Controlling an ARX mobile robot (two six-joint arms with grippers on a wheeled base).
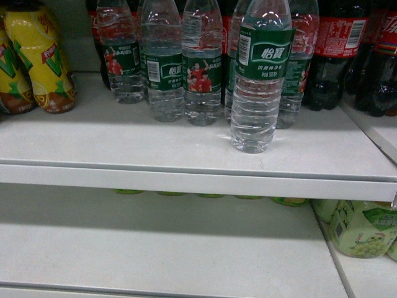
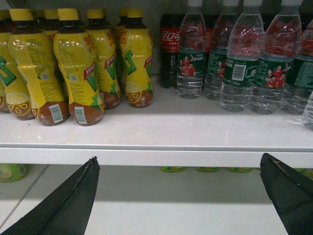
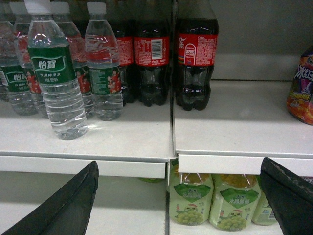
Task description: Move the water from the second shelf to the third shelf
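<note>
Upper shelf [image 1: 186,149]: white, flat, with a pale front lip.

Water bottle [image 1: 259,74]: clear ribbed plastic, dark green wrap label with white Chinese characters. Stands upright on the upper shelf, nearest the front edge, ahead of the other water bottles [image 1: 180,62] and apart from them. In the right wrist view it stands at left [image 3: 56,73], white cap on, near the shelf lip.

Other water bottles: a row of the same type, upright, farther back on the same shelf; some labels show figures in red.

Yellow juice bottles [image 2: 73,68]: upright group at far left of the upper shelf, yellow caps, barcodes facing forward.

Cola bottles [image 3: 195,58]: dark, red labels, upright behind and right of the water row.

Lower shelf [image 1: 155,248]: white; pale green grape-drink bottles [image 3: 210,200] at right, under the upper shelf.

Left gripper [image 2: 181,196]: 2 dark fingers spread wide, holding nothing, below the level of the upper shelf lip.

Right gripper [image 3: 181,198]: 2 dark fingers spread wide, holding nothing, right of the water bottle and clear of it.
</note>
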